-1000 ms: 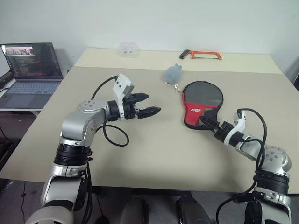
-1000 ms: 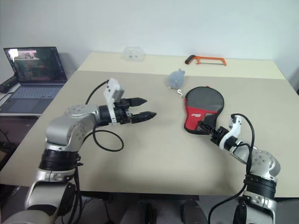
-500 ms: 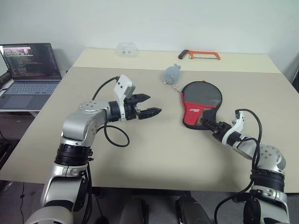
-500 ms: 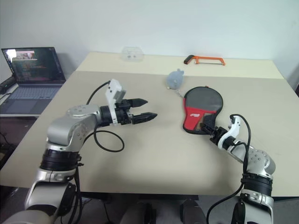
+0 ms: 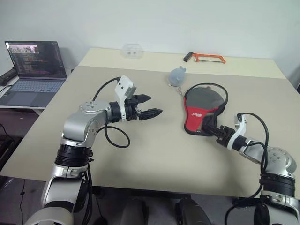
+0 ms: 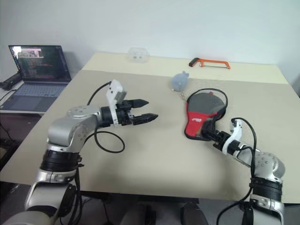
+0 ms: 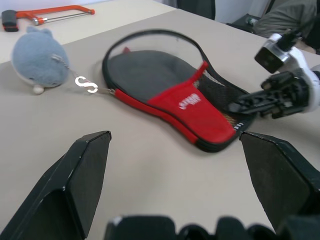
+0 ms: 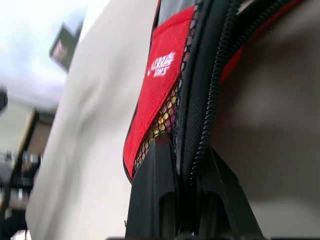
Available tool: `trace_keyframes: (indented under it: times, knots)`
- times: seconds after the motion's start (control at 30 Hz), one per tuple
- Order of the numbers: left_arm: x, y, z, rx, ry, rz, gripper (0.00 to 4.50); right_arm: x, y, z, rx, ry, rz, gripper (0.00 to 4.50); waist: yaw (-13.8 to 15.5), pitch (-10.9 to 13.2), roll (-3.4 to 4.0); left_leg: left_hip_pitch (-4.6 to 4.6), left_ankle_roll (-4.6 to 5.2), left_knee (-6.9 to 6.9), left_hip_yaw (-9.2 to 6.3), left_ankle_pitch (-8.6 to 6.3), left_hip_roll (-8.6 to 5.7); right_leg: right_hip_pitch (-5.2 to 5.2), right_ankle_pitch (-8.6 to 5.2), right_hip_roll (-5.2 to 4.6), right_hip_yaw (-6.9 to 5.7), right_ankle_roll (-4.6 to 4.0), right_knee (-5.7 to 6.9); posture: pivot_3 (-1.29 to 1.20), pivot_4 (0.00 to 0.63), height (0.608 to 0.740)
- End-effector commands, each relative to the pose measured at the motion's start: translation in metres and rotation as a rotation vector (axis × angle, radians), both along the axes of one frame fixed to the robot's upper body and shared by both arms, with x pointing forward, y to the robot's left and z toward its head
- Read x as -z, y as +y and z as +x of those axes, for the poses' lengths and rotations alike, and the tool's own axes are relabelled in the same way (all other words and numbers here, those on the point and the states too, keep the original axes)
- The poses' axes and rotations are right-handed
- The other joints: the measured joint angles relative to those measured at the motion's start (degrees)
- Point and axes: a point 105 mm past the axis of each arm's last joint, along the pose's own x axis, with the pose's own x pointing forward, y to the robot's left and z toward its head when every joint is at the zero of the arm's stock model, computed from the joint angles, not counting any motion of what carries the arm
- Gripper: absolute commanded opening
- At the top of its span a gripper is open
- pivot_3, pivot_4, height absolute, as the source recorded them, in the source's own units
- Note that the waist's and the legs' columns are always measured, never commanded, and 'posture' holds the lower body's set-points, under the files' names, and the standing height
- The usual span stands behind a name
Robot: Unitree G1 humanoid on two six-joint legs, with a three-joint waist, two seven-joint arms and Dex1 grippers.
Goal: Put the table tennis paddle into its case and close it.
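The right gripper point(image 5: 212, 127) is clamped shut on the case point(image 5: 202, 107) at its narrow handle end, pinching the zipper edge. Paddle seems to sit inside, flap lifted just beyond the gripper. Left gripper point(image 5: 151, 105) hovers wide open, well apart.

Risk: fabric slips and the zip snags.

White logo, unreadable.

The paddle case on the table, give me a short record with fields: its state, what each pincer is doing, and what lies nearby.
case: the case lies on the table, zip edge gaping
paddle: dark blade seen inside the case; handle hidden
right pincer: the right pincer is shut on the case's narrow end
left pincer: the left pincer is open, above the table, apart from the case
nearby: plush fish beside the case's round end; orange hacksaw farther back
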Motion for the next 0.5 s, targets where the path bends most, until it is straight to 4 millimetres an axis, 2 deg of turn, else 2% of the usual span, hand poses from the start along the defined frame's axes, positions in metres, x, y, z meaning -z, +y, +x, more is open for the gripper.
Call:
trace_keyframes:
  times: [0.03,0.1,0.2,0.27,0.37,0.5]
  knots:
    - [-0.012,-0.002,-0.002,0.019,-0.055,0.007,4.5,0.02,0.014,-0.031,-0.158,0.112,0.001,0.01,0.15,0.0,-0.01,-0.07,0.02,-0.01,-0.03,-0.02,0.0,-0.02,-0.01,0.0,-0.02,0.0,-0.05,0.0,0.15,0.74]
    - [-0.012,-0.002,-0.002,0.022,-0.054,0.008,4.5,0.019,0.016,-0.043,-0.22,0.115,-0.013,0.01,0.22,0.0,-0.01,-0.11,0.04,-0.06,-0.04,-0.03,0.0,-0.03,-0.02,-0.02,-0.02,-0.01,-0.12,0.0,0.15,0.74]
    - [-0.011,-0.004,-0.002,0.032,-0.051,0.013,4.5,0.013,0.023,-0.075,-0.381,0.104,-0.036,0.01,0.45,0.0,-0.01,-0.12,0.04,-0.13,-0.08,-0.03,0.0,-0.02,-0.03,-0.05,-0.04,0.0,-0.14,0.0,0.15,0.74]
    - [-0.011,-0.004,-0.001,0.034,-0.051,0.015,4.5,0.012,0.024,-0.083,-0.422,0.095,-0.045,0.01,0.3,0.01,-0.03,-0.12,0.04,-0.14,-0.09,-0.04,-0.02,-0.02,-0.05,-0.04,-0.07,0.0,-0.15,0.0,0.15,0.74]
    - [-0.014,-0.006,-0.001,0.046,-0.057,0.02,4.5,0.025,0.024,-0.109,-0.532,0.116,-0.1,0.01,0.15,0.01,-0.02,-0.07,0.04,-0.12,-0.07,-0.03,-0.06,-0.02,-0.05,-0.04,-0.24,0.01,-0.05,0.0,0.15,0.74]
    - [-0.015,-0.005,-0.001,0.051,-0.059,0.022,4.5,0.033,0.025,-0.121,-0.583,0.117,-0.133,0.01,0.14,0.0,-0.04,-0.07,0.04,-0.1,-0.2,-0.03,-0.08,0.02,-0.06,0.01,-0.46,0.01,-0.06,0.0,0.15,0.74]
